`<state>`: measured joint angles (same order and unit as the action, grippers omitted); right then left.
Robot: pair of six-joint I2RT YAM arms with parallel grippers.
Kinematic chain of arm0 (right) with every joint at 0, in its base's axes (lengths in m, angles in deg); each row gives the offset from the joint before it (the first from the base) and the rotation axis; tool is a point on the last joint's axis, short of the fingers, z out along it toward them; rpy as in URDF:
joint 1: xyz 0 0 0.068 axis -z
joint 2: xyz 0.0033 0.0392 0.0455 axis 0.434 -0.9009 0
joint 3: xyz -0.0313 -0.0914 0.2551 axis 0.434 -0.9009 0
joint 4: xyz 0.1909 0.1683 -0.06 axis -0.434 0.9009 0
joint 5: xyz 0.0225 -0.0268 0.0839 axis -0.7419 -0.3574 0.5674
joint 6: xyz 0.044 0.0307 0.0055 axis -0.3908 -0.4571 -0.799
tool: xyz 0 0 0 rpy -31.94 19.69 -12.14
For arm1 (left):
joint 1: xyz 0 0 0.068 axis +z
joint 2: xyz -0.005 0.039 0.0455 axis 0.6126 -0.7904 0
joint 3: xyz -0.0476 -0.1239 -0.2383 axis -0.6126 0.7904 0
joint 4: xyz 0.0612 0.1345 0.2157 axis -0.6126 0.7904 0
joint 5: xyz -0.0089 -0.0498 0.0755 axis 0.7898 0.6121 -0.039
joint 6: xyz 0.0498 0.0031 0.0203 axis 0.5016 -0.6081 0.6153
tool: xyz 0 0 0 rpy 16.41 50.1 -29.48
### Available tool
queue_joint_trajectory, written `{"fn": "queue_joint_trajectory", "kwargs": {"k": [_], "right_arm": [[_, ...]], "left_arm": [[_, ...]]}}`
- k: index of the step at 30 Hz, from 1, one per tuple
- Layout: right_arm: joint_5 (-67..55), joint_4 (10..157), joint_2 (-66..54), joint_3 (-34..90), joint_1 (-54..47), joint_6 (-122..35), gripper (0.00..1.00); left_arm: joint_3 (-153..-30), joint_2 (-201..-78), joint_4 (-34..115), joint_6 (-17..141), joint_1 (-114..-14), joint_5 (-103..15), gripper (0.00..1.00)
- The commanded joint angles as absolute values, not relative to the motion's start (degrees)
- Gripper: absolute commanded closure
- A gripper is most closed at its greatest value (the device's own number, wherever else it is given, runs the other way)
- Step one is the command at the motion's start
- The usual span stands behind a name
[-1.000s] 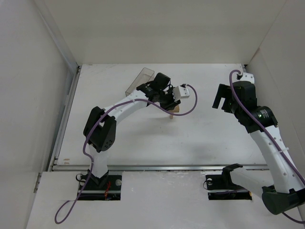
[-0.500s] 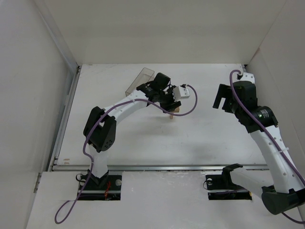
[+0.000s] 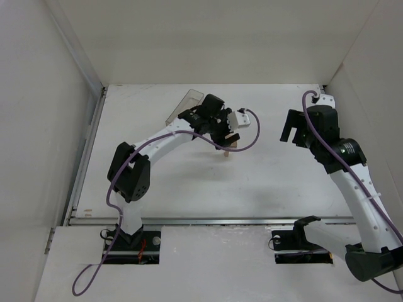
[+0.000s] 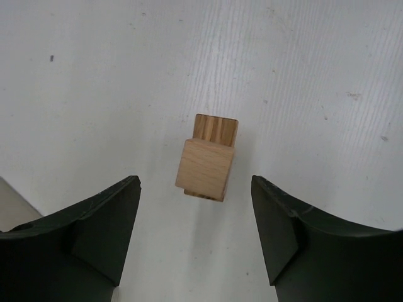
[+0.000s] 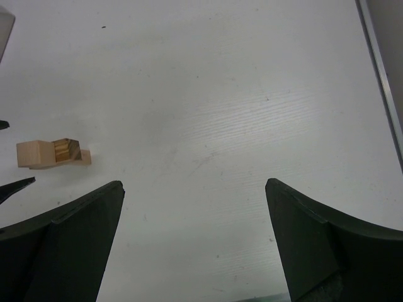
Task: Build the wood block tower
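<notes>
Two small blocks make up the wood block tower (image 4: 208, 163) on the table (image 4: 94, 75), centred untouched below the parted, empty jaws of our left gripper (image 4: 195, 195), its long axis along their faces, while our right gripper (image 5: 195, 207) hangs wide open, well apart.

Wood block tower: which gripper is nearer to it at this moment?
Left. The left gripper hangs directly above the wood block tower, jaws open to either side, not touching. The right gripper is open too, well off to the tower's right.
</notes>
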<state>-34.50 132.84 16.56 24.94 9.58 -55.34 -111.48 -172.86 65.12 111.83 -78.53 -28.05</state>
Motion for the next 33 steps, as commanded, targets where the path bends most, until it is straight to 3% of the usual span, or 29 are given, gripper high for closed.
{"fn": "queue_joint_trajectory", "kwargs": {"k": [1,3,9,15,21,33], "right_arm": [[-33.5,130.2,16.6,28.4,9.9,-53.7,0.0],[-33.5,130.2,16.6,29.0,9.9,-53.7,0.0],[-38.5,130.1,16.0,30.1,9.9,-56.4,0.0],[-41.6,130.2,16.7,31.2,9.9,-56.9,0.0],[-42.2,127.6,19.4,30.0,9.9,-57.6,0.0],[-42.2,127.1,21.0,29.0,9.9,-57.6,0.0]], "left_arm": [[-112.7,-160.4,60.3,107.0,-76.9,-31.9,0.32],[-107.4,-155.0,51.0,102.3,-75.5,-36.1,0.32],[-93.3,-135.6,24.8,93.7,-71.3,-69.4,0.28],[-88.3,-129.8,29.3,95.9,-67.1,-86.5,0.24],[-83.6,-124.2,37.1,90.0,-65.6,-89.1,0.22],[-80.3,-120.3,39.1,88.1,-65.1,-88.0,0.2]]}}
